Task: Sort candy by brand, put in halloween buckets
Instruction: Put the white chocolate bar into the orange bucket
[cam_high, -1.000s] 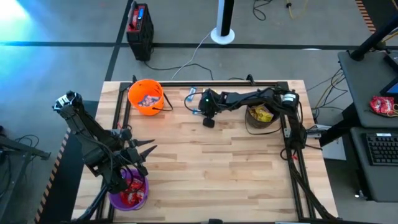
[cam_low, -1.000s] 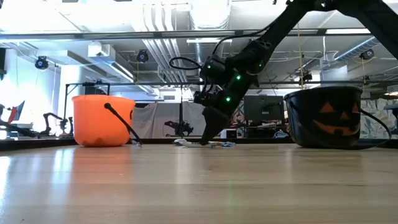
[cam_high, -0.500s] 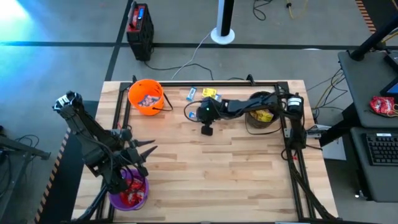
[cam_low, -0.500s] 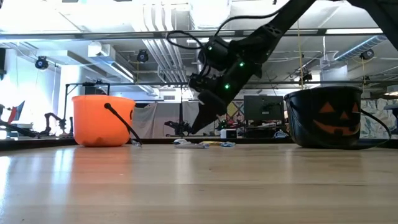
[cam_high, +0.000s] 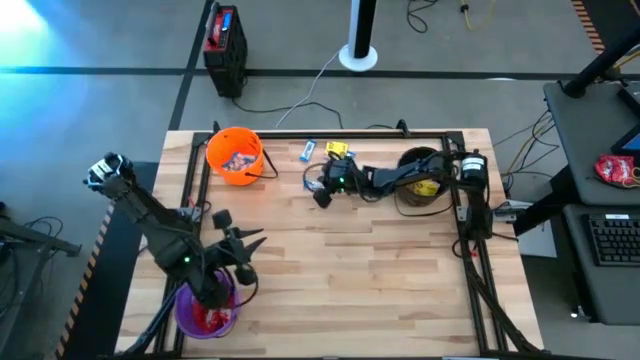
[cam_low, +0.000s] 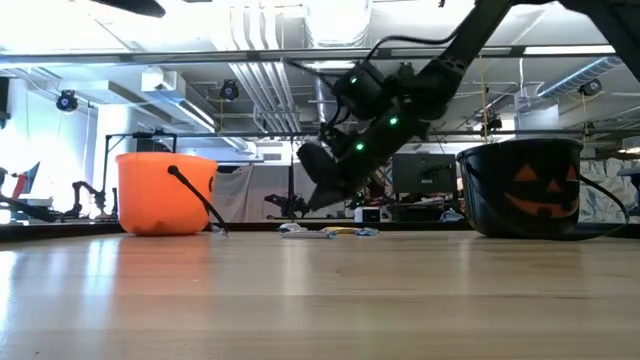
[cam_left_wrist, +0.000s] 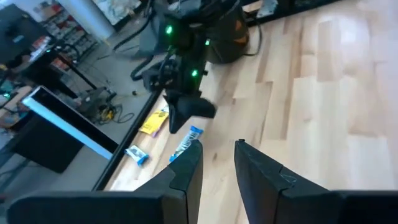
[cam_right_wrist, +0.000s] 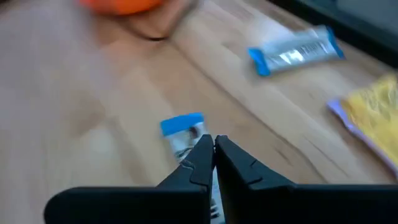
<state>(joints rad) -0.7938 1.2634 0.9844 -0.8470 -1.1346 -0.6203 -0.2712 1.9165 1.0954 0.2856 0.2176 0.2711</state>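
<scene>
Blue-and-white candy (cam_right_wrist: 181, 134) lies on the counter (cam_high: 350, 260) by the far edge, between the orange bucket (cam_high: 235, 156) and black bucket (cam_high: 420, 180). Right gripper (cam_right_wrist: 214, 144) hovers over it, fingers pinched together, empty; they must open before grabbing. Left gripper (cam_left_wrist: 217, 158), fingers narrowly apart, hangs beside the purple bucket (cam_high: 207, 312).

No text, brand or number can be read anywhere; the print on the blue-and-white candy wrapper (cam_right_wrist: 292, 51) is too blurred to make out.
</scene>
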